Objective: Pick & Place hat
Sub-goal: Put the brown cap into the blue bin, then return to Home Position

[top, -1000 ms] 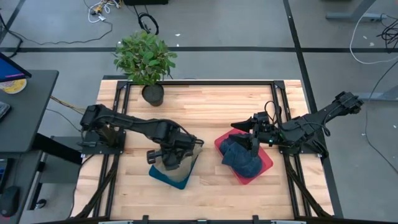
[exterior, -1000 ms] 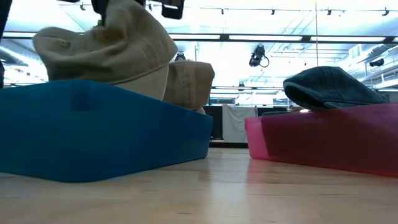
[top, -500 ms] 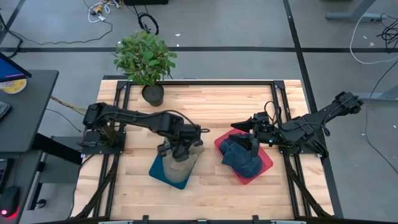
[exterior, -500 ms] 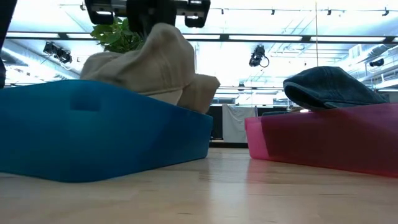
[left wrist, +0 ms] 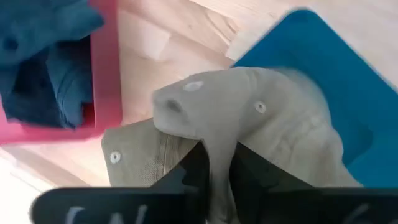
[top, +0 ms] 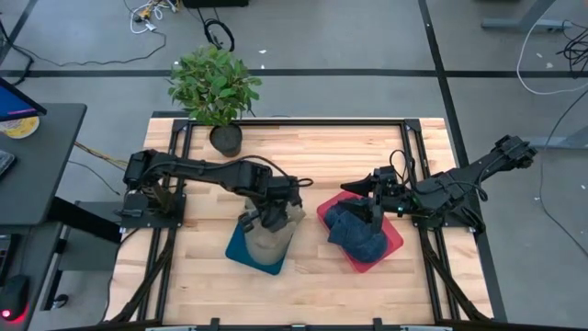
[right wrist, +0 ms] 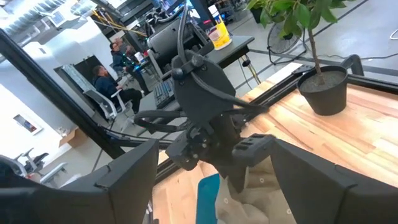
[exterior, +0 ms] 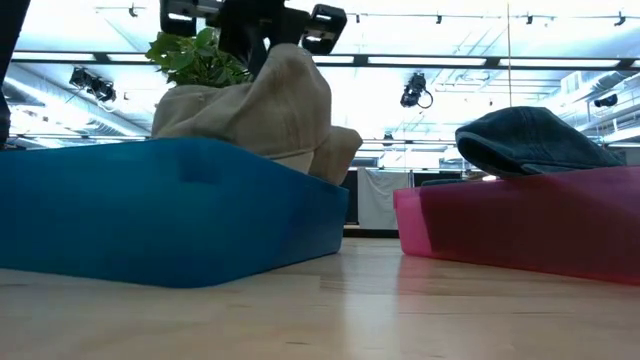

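A tan hat (top: 271, 235) sits in the blue tray (top: 241, 256) left of the table's middle. My left gripper (top: 274, 213) is above it, shut on its cloth. In the low view the tan hat (exterior: 255, 105) rises over the blue tray's wall (exterior: 170, 215), which hides its lower part. A dark blue hat (top: 358, 234) lies in the red tray (top: 393, 241). My right gripper (top: 360, 195) hovers open above that tray's far left corner and touches nothing. My left gripper pinches a raised fold of the tan hat's crown (left wrist: 219, 155) between its two fingers (left wrist: 189, 180). It comes from above, slanting down. The hat hangs below the fingers, with its lower part inside the blue tray; whether it rests on the tray's floor is hidden.
A potted plant (top: 217, 92) stands at the table's far left edge. Black rails (top: 294, 122) frame the table's far side. Bare wood lies between the two trays and along the near edge. People sit at desks (right wrist: 106, 87) beyond the table.
My left gripper has carried the tan hat toward the table's right edge, from the blue tray's left part to its right part, rolling as it went. The hat's crown now stands more upright. The blue tray has shifted slightly toward the right.
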